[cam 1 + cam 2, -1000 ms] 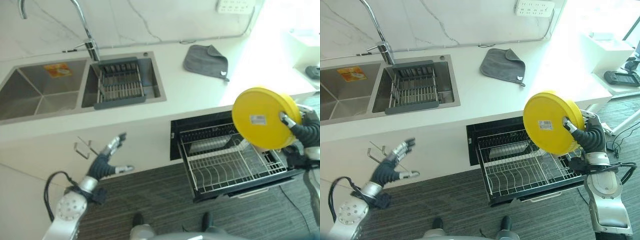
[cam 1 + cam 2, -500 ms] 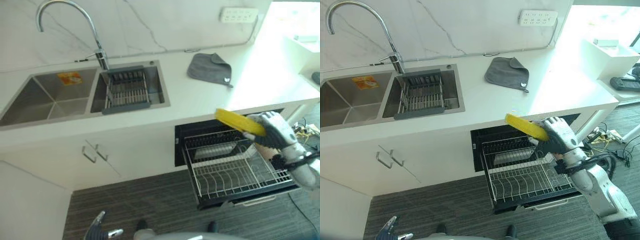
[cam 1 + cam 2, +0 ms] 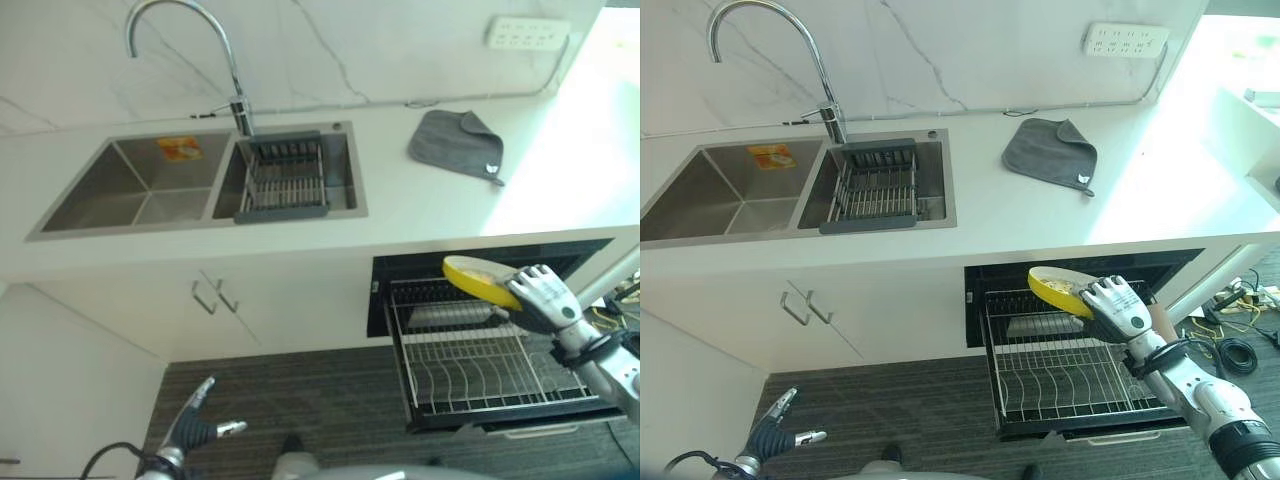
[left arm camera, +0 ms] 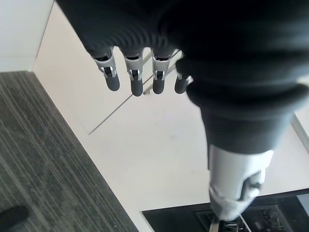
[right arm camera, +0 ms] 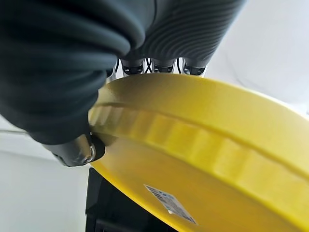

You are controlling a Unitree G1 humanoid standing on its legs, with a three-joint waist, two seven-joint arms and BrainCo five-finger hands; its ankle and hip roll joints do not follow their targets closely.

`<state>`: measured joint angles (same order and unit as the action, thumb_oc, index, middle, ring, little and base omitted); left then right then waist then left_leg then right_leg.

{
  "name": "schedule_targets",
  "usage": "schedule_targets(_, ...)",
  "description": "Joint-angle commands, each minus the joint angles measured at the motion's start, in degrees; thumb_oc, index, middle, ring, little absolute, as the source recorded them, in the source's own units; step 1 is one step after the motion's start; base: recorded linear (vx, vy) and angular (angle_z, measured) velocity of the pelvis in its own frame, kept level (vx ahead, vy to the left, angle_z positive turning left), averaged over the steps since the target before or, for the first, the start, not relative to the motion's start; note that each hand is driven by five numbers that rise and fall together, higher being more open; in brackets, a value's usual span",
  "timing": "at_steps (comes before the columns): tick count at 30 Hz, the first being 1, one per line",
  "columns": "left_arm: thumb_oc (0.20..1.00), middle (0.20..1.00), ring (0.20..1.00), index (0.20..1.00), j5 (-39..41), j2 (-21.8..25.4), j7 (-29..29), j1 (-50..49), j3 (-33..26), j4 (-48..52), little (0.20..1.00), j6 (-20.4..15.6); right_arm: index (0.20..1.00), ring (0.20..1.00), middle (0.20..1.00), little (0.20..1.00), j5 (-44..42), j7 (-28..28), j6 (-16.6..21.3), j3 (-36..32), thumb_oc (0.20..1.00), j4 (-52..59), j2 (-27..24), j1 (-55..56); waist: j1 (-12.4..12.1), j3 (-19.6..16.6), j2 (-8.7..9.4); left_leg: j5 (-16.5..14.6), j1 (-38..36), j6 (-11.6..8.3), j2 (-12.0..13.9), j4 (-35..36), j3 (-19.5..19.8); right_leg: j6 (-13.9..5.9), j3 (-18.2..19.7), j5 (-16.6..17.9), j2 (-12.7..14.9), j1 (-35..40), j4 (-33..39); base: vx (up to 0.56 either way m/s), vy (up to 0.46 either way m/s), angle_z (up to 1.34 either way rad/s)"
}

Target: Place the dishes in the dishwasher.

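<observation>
Two hands show: the left hand [image 3: 196,428] hangs low over the floor [image 3: 320,400], fingers straight and spread, holding nothing. Rightward, the right hand [image 3: 1118,312] clasps the yellow plate [image 3: 1057,291] nearly flat above the pulled-out dishwasher rack [image 3: 1060,375].

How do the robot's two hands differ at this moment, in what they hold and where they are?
The right hand is curled on the round yellow plate, gripping its rim over the pulled-out wire dishwasher rack; the left hand holds nothing, fingers straight. The right hand is raised at rack height; the left hangs low by the white cabinet doors. Both wear dark ribbed covers.
</observation>
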<state>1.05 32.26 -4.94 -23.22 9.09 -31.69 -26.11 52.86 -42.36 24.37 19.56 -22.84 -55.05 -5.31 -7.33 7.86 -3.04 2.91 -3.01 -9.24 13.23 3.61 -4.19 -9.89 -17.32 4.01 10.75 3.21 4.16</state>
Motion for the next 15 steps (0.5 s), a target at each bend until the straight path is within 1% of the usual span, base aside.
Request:
schedule_targets(1, 1.000, 1.000, 1.000, 1.000, 1.0, 3.9, -2.4, 5.2, 0.8, -0.7, 1.000, -2.0, 0.200, 0.200, 0.200, 0.200, -1.1, -4.6, -0.1, 0.8, 0.200, 1.5, -3.1, -9.4, -0.9, 5.0, 1.43, -4.4, 4.3, 0.15, 0.2, -10.2, 3.0, -0.35, 0.8, -7.5, 2.8, -0.3, -9.4, -0.09, 0.015, -0.06)
schedule_targets(3, 1.000, 1.000, 1.000, 1.000, 2.9, 3.6, -3.5, 5.9, 0.8, -2.2, 1.000, -2.2, 0.200, 0.200, 0.200, 0.200, -1.3, -4.7, 0.5, 2.4, 0.200, -0.3, -3.9, -11.2, -0.5, 5.6, 0.65, -5.0, 5.4, 0.47, 0.1, -11.6, 3.0, -0.21, 1.4, -7.6, 3.3, -1.8, -10.3, -0.04, 0.035, -0.15)
schedule_targets(6, 1.000, 1.000, 1.000, 1.000, 2.4, 3.8, -3.5, 5.7, 1.1, -1.0, 1.000, -2.1, 0.200, 0.200, 0.200, 0.200, -0.5, -5.3, 1.2, 2.9, 0.200, -2.9, -4.3, -12.3, -0.7, 6.5, -0.03, -6.0, 6.1, 0.97, -0.8, -13.6, 3.5, 0.11, 1.4, -8.3, 3.5, -2.9, -12.5, 0.03, 0.011, -0.08)
schedule_targets(8, 1.000, 1.000, 1.000, 1.000, 2.8, 4.5, -3.4, 5.6, 1.1, -0.2, 1.000, -1.8, 0.200, 0.200, 0.200, 0.200, -1.4, -4.8, 0.7, 3.1, 0.200, -3.3, -4.4, -12.8, -0.7, 7.1, -0.11, -6.8, 6.9, 1.16, -1.1, -15.5, 3.8, 0.23, 1.6, -8.8, 3.7, -3.4, -13.8, 0.04, -0.032, 0.03)
schedule_targets(9, 1.000, 1.000, 1.000, 1.000, 3.9, 5.3, -2.9, 5.4, 0.9, 0.7, 1.000, -2.0, 0.200, 0.200, 0.200, 0.200, -1.5, -4.7, 0.7, 2.9, 0.200, -4.0, -4.6, -12.9, -0.6, 8.1, -0.23, -7.5, 8.0, 1.42, -1.3, -17.3, 3.9, 0.43, 1.8, -9.3, 4.0, -4.1, -14.9, 0.02, -0.026, 0.04)
schedule_targets(13, 1.000, 1.000, 1.000, 1.000, 4.8, 6.5, -2.6, 6.0, 1.1, 1.6, 1.000, -2.2, 0.200, 0.200, 0.200, 0.200, -1.2, -5.1, 0.7, 4.1, 0.200, -6.1, -5.3, -15.0, -1.1, 9.8, -0.46, -8.4, 9.8, 1.64, -1.5, -19.4, 4.2, 0.59, 1.7, -9.6, 4.6, -5.2, -16.2, 0.00, 0.000, 0.00)
schedule_targets(15, 1.000, 1.000, 1.000, 1.000, 5.3, 7.3, -2.9, 6.2, 1.3, 2.3, 1.000, -2.3, 0.200, 0.200, 0.200, 0.200, -0.2, -5.2, -0.1, 5.2, 0.200, -7.3, -6.0, -16.9, -1.3, 10.8, -0.64, -8.8, 11.1, 1.72, -1.4, -20.9, 4.6, 0.78, 1.6, -9.9, 4.9, -6.2, -17.4, -0.02, -0.009, 0.01)
